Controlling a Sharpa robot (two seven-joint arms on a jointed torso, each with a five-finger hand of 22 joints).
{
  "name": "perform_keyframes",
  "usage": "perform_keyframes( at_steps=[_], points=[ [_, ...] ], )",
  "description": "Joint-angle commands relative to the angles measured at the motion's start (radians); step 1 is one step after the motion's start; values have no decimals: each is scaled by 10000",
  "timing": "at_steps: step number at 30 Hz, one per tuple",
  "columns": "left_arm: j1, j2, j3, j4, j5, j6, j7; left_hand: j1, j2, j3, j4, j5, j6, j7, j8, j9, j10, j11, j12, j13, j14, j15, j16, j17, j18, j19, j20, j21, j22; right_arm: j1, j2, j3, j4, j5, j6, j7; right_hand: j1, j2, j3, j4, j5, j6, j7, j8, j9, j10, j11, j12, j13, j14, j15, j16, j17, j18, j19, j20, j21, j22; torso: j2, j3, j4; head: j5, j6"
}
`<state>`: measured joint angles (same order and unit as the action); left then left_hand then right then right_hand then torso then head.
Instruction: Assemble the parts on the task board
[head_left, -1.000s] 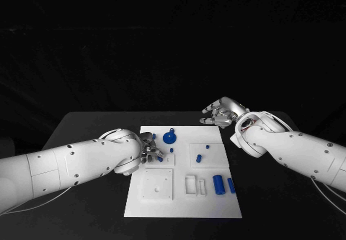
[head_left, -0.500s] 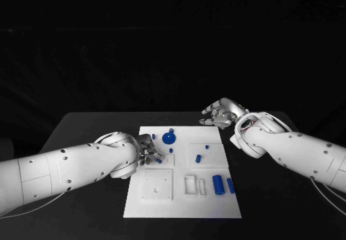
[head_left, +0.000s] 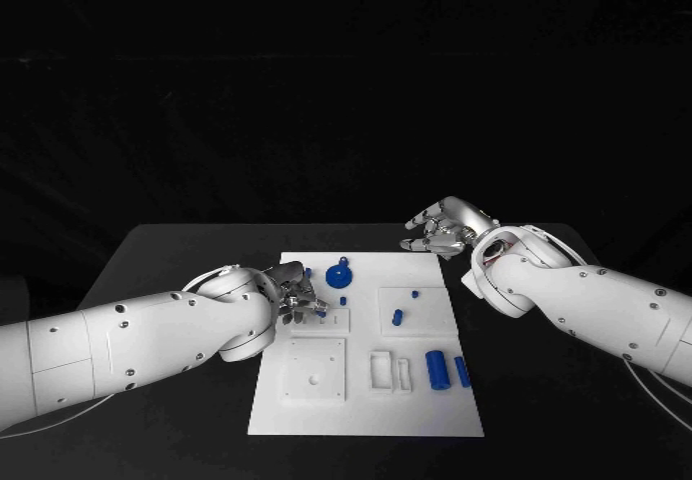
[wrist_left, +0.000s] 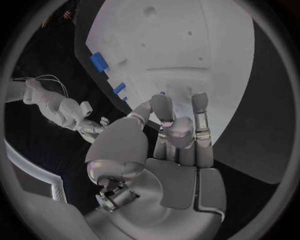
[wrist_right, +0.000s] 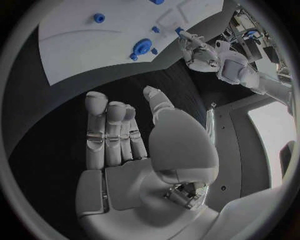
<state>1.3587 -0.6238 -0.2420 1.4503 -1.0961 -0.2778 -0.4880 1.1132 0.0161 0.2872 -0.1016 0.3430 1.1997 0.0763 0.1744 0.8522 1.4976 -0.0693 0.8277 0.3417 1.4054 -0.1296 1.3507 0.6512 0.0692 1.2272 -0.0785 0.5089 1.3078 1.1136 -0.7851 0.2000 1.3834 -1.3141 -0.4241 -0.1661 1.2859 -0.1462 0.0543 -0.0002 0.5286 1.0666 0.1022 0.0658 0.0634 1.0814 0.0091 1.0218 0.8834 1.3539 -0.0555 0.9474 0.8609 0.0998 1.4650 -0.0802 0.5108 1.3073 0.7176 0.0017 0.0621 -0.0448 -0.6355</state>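
Left robot hand (head_left: 297, 300) curls fingers downward, perhaps pinching something; right robot hand (head_left: 444, 226) hovers empty, fingers apart.

Left arm (head_left: 144, 335): glossy white moulded shell in rounded segments, thin seam lines between panels, small dark round screw heads dotted along the casing; a thin pale cable loops beneath it.
Right arm (head_left: 577, 295): same glossy white shell with dark screw heads, bulbous rounded wrist housing with a ring-shaped seam; thin pale cable trailing along its outer side.
Left hand (wrist_left: 169, 150): silver-grey metal, flat plate-like palm, segmented fingers with rounded, smooth pale tips, broad domed thumb base, exposed small mechanical parts near the wrist.
Right hand (wrist_right: 134, 155): matching silver-grey build, panelled palm, banded segmented fingers, exposed mechanism at the thumb base.
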Motion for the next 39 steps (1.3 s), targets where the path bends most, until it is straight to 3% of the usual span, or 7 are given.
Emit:
perform_keyframes(
  at_steps=[1, 18, 39],
  points=[
    [-10, 17, 2, 53, -568, -714, 384, 480, 353, 6, 86, 60, 2631, -1546, 14, -19, 151, -372, 57, -14, 19, -53, 9, -11, 157, 2, 109, 64, 197, -11, 0, 6, 17, -1, 53, 26, -80, 21, 10, -66, 23, 71, -16, -38, -8, -35, -53, -65, -10, 12, -82, -30, -1, 93, 378, -21, -38, 576, -2, 0, -3, 9, -6],
    [-224, 44, -2, -4, -1403, -1160, 490, 503, 343, 8, 111, 51, 2627, -1545, 12, -20, 153, -374, 49, -22, 17, -58, 12, -27, 193, -5, 147, 74, 198, -16, -21, 6, 24, -1, 49, 20, -80, 21, 10, -66, 23, 71, -16, -38, -8, -35, -53, -65, -10, 12, -82, -30, -1, 93, 378, -21, -38, 576, 4, 9, -8, 39, -100],
    [-562, 31, -3, -42, -1596, -1106, 423, 548, 318, 13, 156, 52, 2638, -1548, 8, -28, 151, -376, 52, -23, 23, -55, 17, -39, 261, -1, 209, 104, 199, -38, -23, 6, 9, -1, 52, 20, -80, 21, 10, -66, 23, 71, -16, -38, -8, -35, -53, -65, -10, 12, -82, -30, -1, 93, 378, -21, -38, 576, 5, -1, -6, 33, -211]
  ],
)
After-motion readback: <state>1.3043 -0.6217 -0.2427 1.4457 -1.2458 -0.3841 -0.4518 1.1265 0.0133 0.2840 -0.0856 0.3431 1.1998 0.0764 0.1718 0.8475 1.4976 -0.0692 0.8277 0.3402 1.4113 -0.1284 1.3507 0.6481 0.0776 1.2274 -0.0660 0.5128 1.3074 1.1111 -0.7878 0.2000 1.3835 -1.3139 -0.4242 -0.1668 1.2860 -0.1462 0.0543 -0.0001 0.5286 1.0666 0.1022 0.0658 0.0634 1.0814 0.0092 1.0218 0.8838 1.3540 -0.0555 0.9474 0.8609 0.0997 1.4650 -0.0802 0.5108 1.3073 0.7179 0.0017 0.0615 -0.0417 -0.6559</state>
